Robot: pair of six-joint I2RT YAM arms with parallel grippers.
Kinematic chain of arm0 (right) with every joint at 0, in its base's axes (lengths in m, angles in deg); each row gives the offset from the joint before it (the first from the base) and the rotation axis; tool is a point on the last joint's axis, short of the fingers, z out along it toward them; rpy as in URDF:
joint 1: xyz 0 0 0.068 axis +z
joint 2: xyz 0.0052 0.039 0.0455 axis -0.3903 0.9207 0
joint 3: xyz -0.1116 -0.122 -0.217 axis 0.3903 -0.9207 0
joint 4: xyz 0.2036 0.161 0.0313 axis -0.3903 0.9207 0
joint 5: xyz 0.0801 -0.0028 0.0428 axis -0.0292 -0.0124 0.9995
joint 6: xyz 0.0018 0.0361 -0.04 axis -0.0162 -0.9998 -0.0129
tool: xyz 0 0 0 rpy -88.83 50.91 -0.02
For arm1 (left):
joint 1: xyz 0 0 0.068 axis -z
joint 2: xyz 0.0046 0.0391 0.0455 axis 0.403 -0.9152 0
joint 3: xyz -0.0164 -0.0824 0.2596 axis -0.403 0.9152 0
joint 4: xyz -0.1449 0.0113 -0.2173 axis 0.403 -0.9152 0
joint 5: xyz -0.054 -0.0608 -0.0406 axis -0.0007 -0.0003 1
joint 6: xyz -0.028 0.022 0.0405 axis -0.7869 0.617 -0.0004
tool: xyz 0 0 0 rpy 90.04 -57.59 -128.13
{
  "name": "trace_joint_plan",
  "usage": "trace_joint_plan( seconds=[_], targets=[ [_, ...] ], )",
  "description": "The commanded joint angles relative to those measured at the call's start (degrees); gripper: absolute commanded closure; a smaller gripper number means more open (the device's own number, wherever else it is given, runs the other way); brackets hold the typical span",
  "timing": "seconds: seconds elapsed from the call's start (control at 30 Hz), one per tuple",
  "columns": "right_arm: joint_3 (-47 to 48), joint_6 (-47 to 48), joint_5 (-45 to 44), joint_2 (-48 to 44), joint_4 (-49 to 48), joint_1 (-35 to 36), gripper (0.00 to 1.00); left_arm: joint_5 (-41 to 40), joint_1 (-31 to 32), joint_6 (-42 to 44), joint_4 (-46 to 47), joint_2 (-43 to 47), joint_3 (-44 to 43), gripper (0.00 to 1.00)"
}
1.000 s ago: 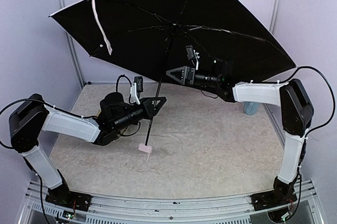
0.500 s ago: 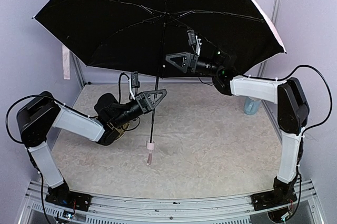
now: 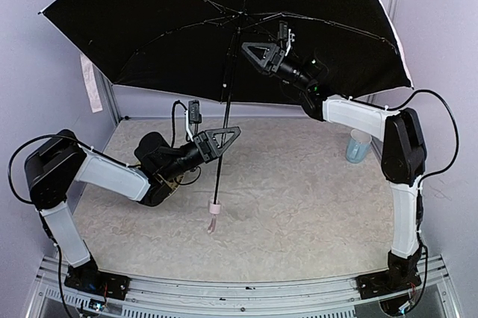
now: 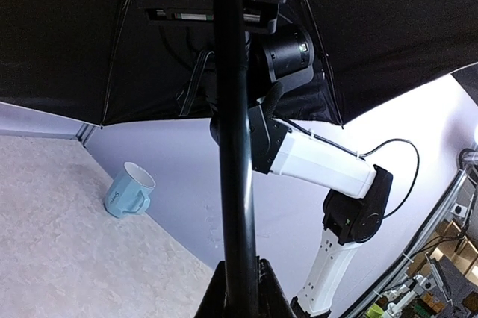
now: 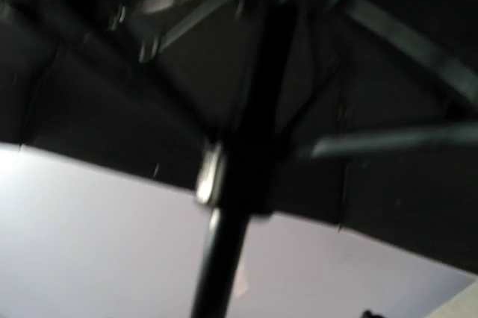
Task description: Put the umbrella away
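The umbrella (image 3: 164,27) is spread open, its black underside and ribs facing the top camera, with pale pink showing only at the rim. Its black shaft (image 3: 224,120) hangs nearly upright, and the small pink handle (image 3: 213,207) dangles just above the table. A pink strap tab (image 3: 89,83) hangs at the canopy's left edge. My left gripper (image 3: 222,139) is shut on the shaft low down, which the left wrist view confirms (image 4: 240,288). My right gripper (image 3: 250,48) is high under the canopy, its jaws open just to the right of the shaft near the runner (image 5: 213,172).
A pale blue mug (image 3: 358,145) stands at the table's right edge near the wall, also seen as the mug (image 4: 128,190) in the left wrist view. The canopy fills most of the upper space between the frame posts. The mottled tabletop (image 3: 299,206) lies below.
The umbrella swung from a tilt to nearly upright. My right gripper climbed the shaft toward the canopy hub and its jaws narrowed a little. The left gripper kept its hold.
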Motion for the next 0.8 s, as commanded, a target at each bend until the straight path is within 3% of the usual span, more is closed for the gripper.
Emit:
trace_joint_plan(
  seconds=[0.0,0.17,0.53,0.77],
  targets=[
    [2.1,-5.6,-9.3,0.6,-4.1,-0.3,0.34,2.8,0.3,2.7,3.3,1.2,-2.8,1.00],
    [4.7,-14.0,-12.8,3.0,-7.7,0.4,0.34,3.6,0.2,-1.1,7.0,-0.7,-3.3,1.00],
    [3.0,-19.3,-25.2,2.3,-10.2,4.4,0.34,4.5,0.4,-1.7,5.0,-2.2,-5.3,1.00],
    [0.7,-19.5,-31.8,1.8,-8.6,5.9,0.48,3.6,0.6,-0.6,2.4,-1.9,-5.3,1.00]
  ],
)
